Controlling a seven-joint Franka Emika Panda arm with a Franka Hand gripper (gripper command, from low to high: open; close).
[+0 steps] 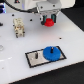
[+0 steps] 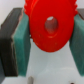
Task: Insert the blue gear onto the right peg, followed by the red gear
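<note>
A white tabletop [image 1: 70,45] is seen in the exterior view, with a robot arm's gripper [image 1: 48,22] hanging above it near the top of the frame. The gripper is closed on a small round red plastic gear [image 1: 48,22] — the wrist view shows its teal padded fingers [image 2: 20,37] pressed against opposite edges of the disc [image 2: 49,26], whose centre hole faces the camera.

Lower down, nearer the viewer, lies a grey rectangular plate with a black edge [image 1: 59,56]. A wider bright-blue gear [image 1: 50,53] already sits on the half of the plate toward the exterior view's right, apparently over the right peg, whose dark tip shows through its centre hole. A thin dark pin [image 1: 37,54] stands bare on the other half.

The plate is well apart from the gripper, below it and toward the viewer — the red gear's hole would need lining up over the blue gear's hub.
</note>
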